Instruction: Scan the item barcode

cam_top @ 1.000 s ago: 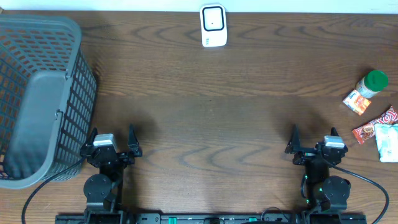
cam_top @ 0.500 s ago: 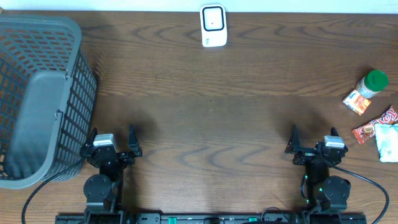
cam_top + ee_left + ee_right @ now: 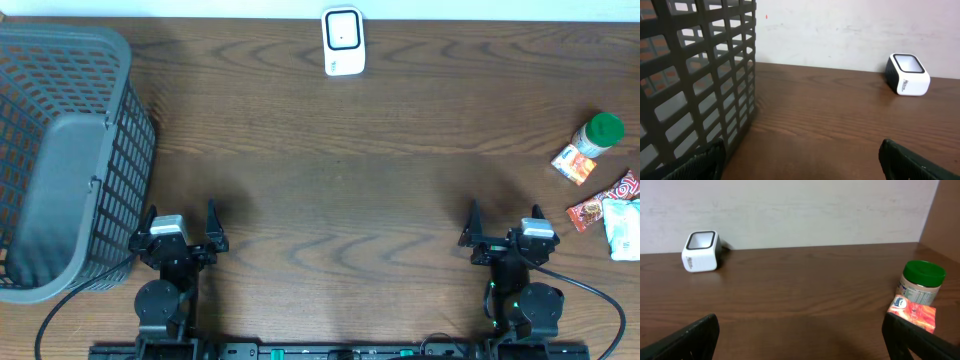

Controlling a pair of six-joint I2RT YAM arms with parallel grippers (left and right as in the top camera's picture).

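Scanner point(image 3: 343, 41) top centre, lettering unreadable. Left gripper point(image 3: 181, 218), right gripper point(image 3: 505, 218) lower frame: jaws wide, empty. Green-lidded jar point(image 3: 598, 134) right edge, label illegible.

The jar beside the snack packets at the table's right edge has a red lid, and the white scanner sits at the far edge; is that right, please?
Not quite: the jar has a green lid, not red, as the right wrist view shows. The snack packets and white scanner lie as you say.
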